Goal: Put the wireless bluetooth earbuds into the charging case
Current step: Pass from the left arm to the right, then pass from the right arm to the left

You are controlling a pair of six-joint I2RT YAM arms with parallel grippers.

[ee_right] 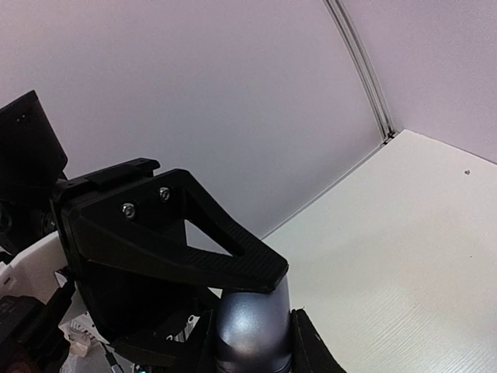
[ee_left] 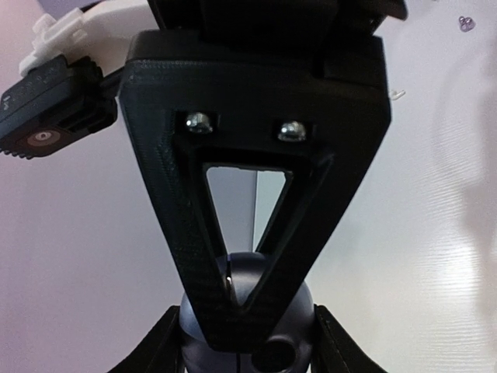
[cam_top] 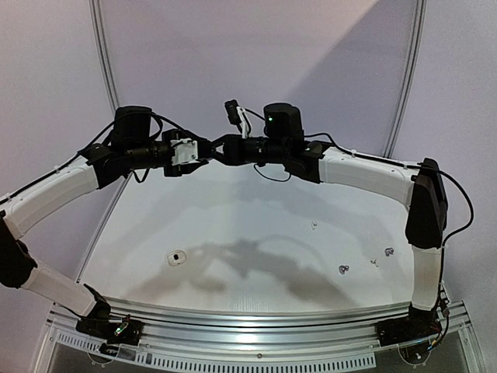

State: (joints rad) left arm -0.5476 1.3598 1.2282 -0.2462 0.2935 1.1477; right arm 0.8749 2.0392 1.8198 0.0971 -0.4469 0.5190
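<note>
Both grippers meet in mid-air above the far middle of the table. My left gripper [cam_top: 206, 149] and my right gripper [cam_top: 222, 149] are both shut on one dark grey-purple charging case [ee_left: 252, 330], which also shows in the right wrist view [ee_right: 250, 322]. In each wrist view the case sits between that gripper's own fingers, and the other gripper's black triangular finger lies across it. Small earbuds lie on the table at the right: a dark one [cam_top: 342, 270], a light one [cam_top: 375, 262] and another [cam_top: 387, 250]. A dark earbud [ee_left: 466, 23] shows in the left wrist view.
A small white case-like object [cam_top: 178, 256] lies on the table at the left. A tiny white piece [cam_top: 314, 226] lies right of centre. The white table [cam_top: 248, 233] meets the back wall behind the grippers.
</note>
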